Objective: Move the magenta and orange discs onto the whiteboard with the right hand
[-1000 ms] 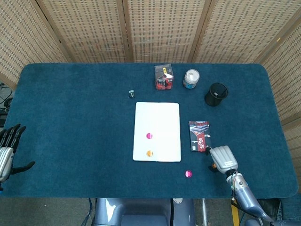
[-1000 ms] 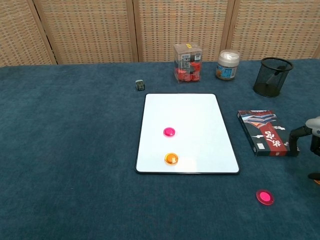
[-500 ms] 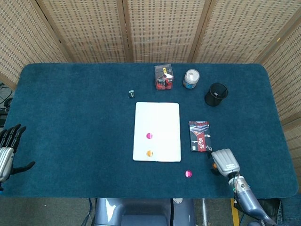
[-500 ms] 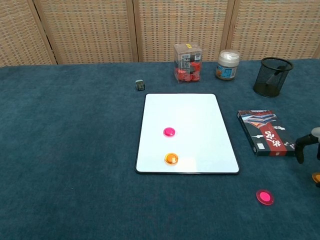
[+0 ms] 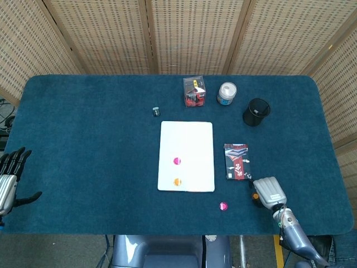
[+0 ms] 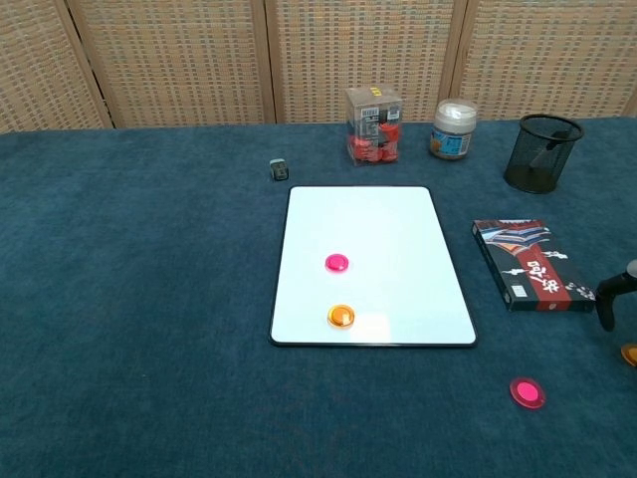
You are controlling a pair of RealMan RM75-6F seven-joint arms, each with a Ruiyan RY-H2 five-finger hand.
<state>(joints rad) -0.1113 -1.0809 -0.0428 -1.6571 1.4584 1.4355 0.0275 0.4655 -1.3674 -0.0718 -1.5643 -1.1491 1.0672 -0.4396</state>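
Observation:
The whiteboard (image 5: pixel 195 139) (image 6: pixel 398 229) lies mid-table with a magenta disc (image 5: pixel 177 161) (image 6: pixel 337 263) and an orange disc (image 5: pixel 177 182) (image 6: pixel 341 317) on it. Another magenta disc (image 5: pixel 223 206) (image 6: pixel 527 391) sits on the blue cloth, near the front and right of the board. A second orange disc (image 5: pixel 255 196) (image 6: pixel 630 354) lies just left of my right hand (image 5: pixel 269 192) (image 6: pixel 609 299). That hand rests at the front right, back upward, holding nothing. My left hand (image 5: pixel 8 178) hovers at the far left edge with its fingers spread.
A dark card box (image 5: pixel 236 161) (image 6: pixel 529 265) lies right of the board, just beyond my right hand. At the back stand a clear box of red pieces (image 5: pixel 194 91), a white jar (image 5: pixel 226 93), a black mesh cup (image 5: pixel 256 111) and a small dark clip (image 5: pixel 156 111).
My right hand has drawn back toward the front right edge, away from the card box, sliding mostly out of the chest view. The discs and my left hand have not moved.

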